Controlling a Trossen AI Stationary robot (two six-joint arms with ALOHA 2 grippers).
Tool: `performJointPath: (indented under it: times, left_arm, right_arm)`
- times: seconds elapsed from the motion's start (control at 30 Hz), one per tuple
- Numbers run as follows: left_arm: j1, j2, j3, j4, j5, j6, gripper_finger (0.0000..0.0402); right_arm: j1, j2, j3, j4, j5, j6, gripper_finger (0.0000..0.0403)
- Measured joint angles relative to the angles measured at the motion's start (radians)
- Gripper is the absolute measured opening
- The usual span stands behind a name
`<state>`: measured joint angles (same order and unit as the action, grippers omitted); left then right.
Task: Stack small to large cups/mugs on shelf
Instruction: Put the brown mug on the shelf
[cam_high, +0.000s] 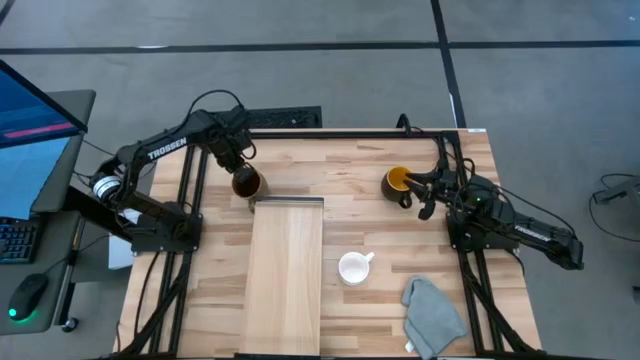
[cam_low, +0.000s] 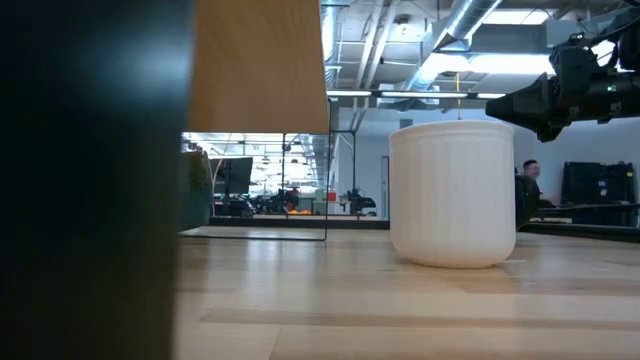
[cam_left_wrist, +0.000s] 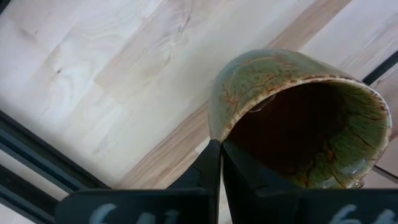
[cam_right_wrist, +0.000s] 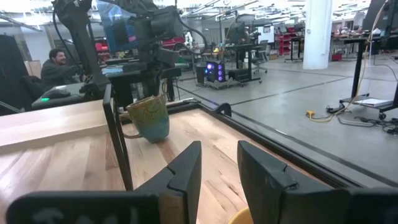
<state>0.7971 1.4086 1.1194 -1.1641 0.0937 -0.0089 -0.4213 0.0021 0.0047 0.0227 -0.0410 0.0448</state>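
My left gripper (cam_high: 237, 165) is shut on the large olive-brown mug (cam_high: 246, 184) at the shelf's far end. The shelf (cam_high: 287, 270), a pale board on a black frame, stands raised over the table's middle. My right gripper (cam_right_wrist: 217, 171) is open at the dark mug with the yellow inside (cam_high: 398, 182), far right; a bit of the mug's yellow rim (cam_right_wrist: 239, 218) shows under the gap between the fingers. The small white mug (cam_high: 354, 267) stands upright on its base on the table, right of the shelf, and shows large in the low view (cam_low: 452, 190). My left gripper holds the olive mug by its rim wall (cam_left_wrist: 217, 134), one finger (cam_left_wrist: 245, 177) inside the mug and one (cam_left_wrist: 205, 171) outside. The fingers come from above. The mug (cam_right_wrist: 149, 117) hangs tilted below them; whether its base touches the table I cannot tell. My right gripper: whether its fingers touch the dark mug I cannot tell.
A grey cloth (cam_high: 432, 315) lies at the table's near right corner. The shelf's black frame legs (cam_right_wrist: 118, 143) stand on the table. A black rail frame (cam_high: 350, 133) edges the table's far side. A person (cam_right_wrist: 56, 65) sits in the room beyond the table.
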Motion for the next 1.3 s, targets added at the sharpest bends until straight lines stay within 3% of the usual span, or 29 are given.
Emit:
performJointPath:
  times: [0.93,1.07,1.3]
  left_arm:
    - [0.000,0.000,-0.001,0.004,0.008,-0.005,0.0002]
    - [0.000,0.000,-0.001,0.004,0.018,-0.005,0.0027]
    - [0.000,0.001,-0.001,0.002,0.065,-0.006,0.0110]
  right_arm:
    - [0.000,0.000,0.000,0.000,0.000,-0.003,0.0127]
    - [0.000,0.000,0.000,0.000,0.000,-0.003,0.0127]
    - [0.000,0.000,0.000,0.000,0.000,-0.003,0.0127]
